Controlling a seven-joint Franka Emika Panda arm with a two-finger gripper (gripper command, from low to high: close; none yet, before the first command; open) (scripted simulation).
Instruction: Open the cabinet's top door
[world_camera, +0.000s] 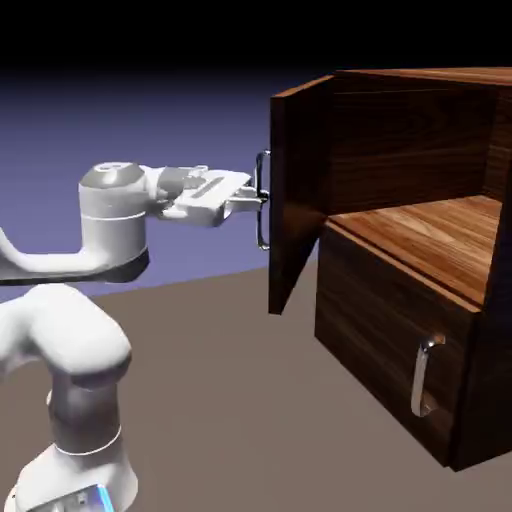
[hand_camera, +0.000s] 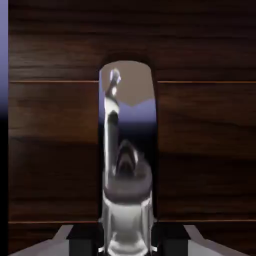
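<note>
The dark walnut cabinet (world_camera: 420, 300) fills the right of the exterior view. Its top door (world_camera: 298, 190) stands swung out wide toward the arm, showing the lighter wood shelf (world_camera: 430, 235) inside. My gripper (world_camera: 258, 200) reaches level from the left and is shut on the door's vertical silver bar handle (world_camera: 263, 200). In the hand view the shiny handle (hand_camera: 127, 150) runs up the middle, large, against the dark wood of the top door (hand_camera: 200, 125), clamped between my fingertips (hand_camera: 82, 240) at the bottom edge.
Below the shelf, the lower panel (world_camera: 385, 350) is closed, with its shorter silver handle (world_camera: 425, 375) facing front. The brown table (world_camera: 250, 400) spreads between the arm's base and the cabinet.
</note>
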